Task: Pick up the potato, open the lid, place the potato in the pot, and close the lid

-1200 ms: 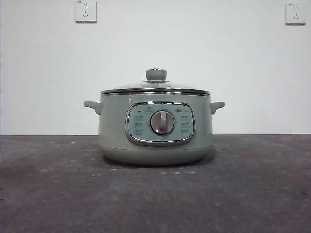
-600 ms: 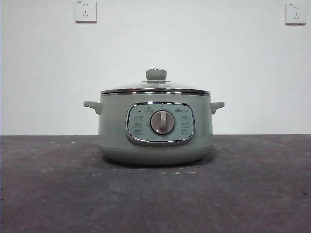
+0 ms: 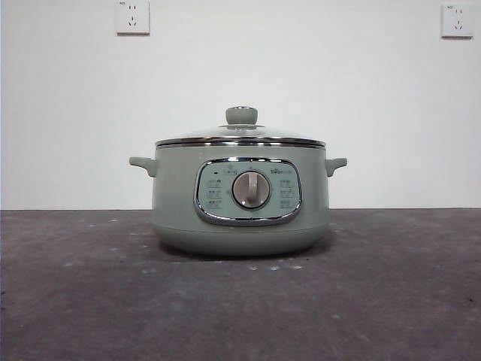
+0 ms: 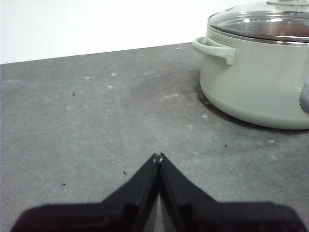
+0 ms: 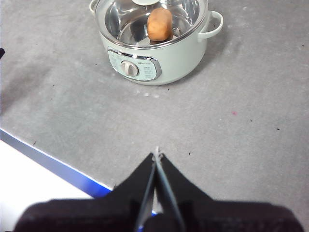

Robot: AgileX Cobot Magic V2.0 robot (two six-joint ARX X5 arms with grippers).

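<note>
The pale green pot (image 3: 240, 199) sits mid-frame on the grey bench (image 3: 75, 301), its glass lid (image 3: 240, 137) closed. Through the glass, the smooth orange-brown potato (image 5: 160, 24) rests inside the shiny bowl. The left hand (image 4: 157, 157) and right hand (image 5: 156, 155) are both pinched closed and empty, away from the pot.

Black wedge grippers (image 4: 158, 155), prob. matte.

Nothing can be read for sure. The pot (image 3: 240, 203), at frame centre, has a control panel (image 3: 248, 191) with small dark marks beside and above its dial (image 3: 251, 189), too small to make out. The two wall sockets (image 3: 132, 16) in the upper corners show no legible text.
</note>
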